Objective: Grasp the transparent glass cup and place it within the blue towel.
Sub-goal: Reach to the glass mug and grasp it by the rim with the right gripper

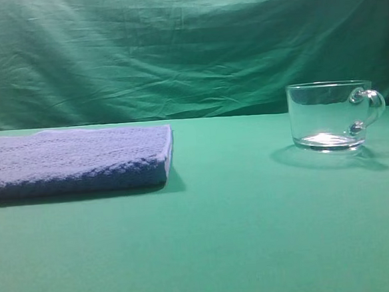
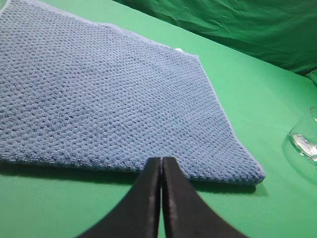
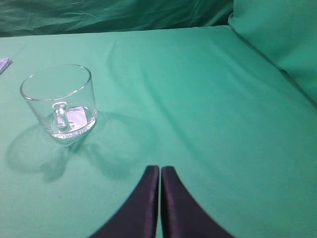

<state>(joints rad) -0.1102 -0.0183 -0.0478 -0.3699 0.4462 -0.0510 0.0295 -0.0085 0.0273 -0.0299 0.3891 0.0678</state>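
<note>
1. The blue towel [image 1: 75,161] lies flat and folded on the left of the green table [image 1: 241,236], a broad, soft landing place with nothing on it.
2. The left end effector [image 2: 161,166] hangs at the towel's near edge, jaws pressed together, holding nothing; it seems parked clear of the job.
3. The transparent glass cup [image 1: 329,115] stands upright on the right, well apart from the towel, handle turned right.
4. The right end effector [image 3: 159,173] sits back from the cup, jaws together and empty; it must open before grasping.
</note>
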